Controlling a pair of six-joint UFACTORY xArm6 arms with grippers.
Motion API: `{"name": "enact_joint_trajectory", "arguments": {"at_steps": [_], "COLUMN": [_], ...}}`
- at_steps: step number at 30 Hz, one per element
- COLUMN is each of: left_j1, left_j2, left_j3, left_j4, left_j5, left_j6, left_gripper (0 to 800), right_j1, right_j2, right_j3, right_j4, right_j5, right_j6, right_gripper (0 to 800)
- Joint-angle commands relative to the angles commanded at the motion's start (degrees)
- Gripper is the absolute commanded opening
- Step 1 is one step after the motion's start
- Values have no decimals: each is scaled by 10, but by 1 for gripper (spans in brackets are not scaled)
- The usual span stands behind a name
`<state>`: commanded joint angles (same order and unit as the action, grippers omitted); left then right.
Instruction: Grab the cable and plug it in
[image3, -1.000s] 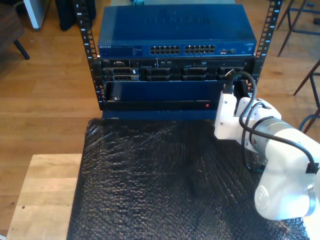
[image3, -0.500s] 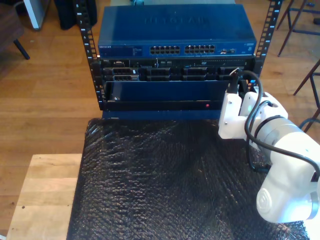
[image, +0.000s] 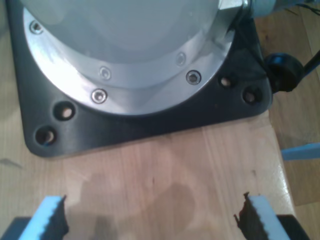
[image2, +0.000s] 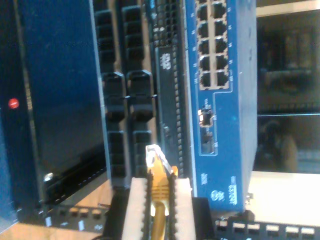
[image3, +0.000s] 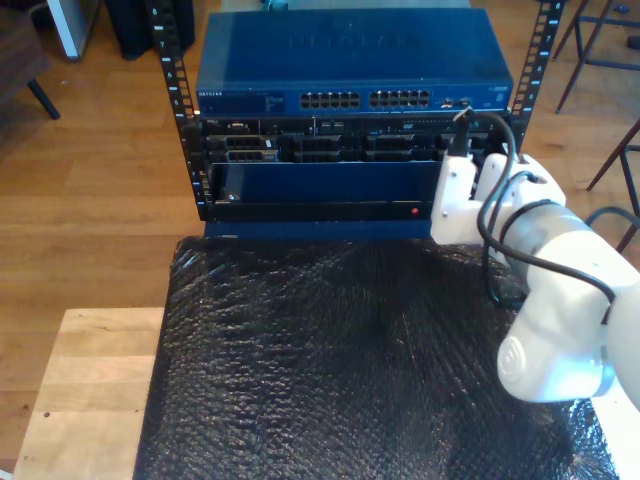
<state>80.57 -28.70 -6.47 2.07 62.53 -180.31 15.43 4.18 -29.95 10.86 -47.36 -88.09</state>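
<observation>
My second gripper (image2: 159, 181) is shut on the cable (image2: 159, 197), a pale-yellow lead. Its small clear plug (image2: 153, 152) sticks out past the fingers toward the rack front. The plug is short of the rack, level with the black unit beside the blue switch (image2: 225, 125); the switch's port block (image2: 212, 45) lies further along. In the exterior view this gripper (image3: 482, 172) is at the rack front near the switch's (image3: 350, 60) right end. My first gripper (image: 155, 215) is open over bare wood, nothing between its pale-blue pads (image: 50, 216).
Below the switch, the rack holds black units (image3: 330, 148) and a blue panel with a red light (image3: 415, 211). A black bubble mat (image3: 340, 360) covers the wooden table (image3: 90, 380). A black arm base plate (image: 150, 122) is bolted just ahead of my first gripper.
The white arm has risen and moved in toward the rack, taking my second gripper from the lower units up to the height of the switch's right end.
</observation>
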Motion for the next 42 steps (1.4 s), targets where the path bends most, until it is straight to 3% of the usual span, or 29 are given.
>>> {"name": "enact_joint_trajectory", "arguments": {"at_steps": [17, 42], "left_j1": [1, 0], "left_j2": [0, -1], "left_j3": [0, 0], "left_j4": [0, 0], "left_j5": [0, 0], "left_j6": [0, 0], "left_gripper": [800, 800], "right_j1": [-3, 2], "right_j2": [40, 73], "right_j3": [-21, 18], "right_j4": [-7, -3], "right_j5": [-102, -245], "right_j6": [3, 8], "right_gripper": [0, 0]}}
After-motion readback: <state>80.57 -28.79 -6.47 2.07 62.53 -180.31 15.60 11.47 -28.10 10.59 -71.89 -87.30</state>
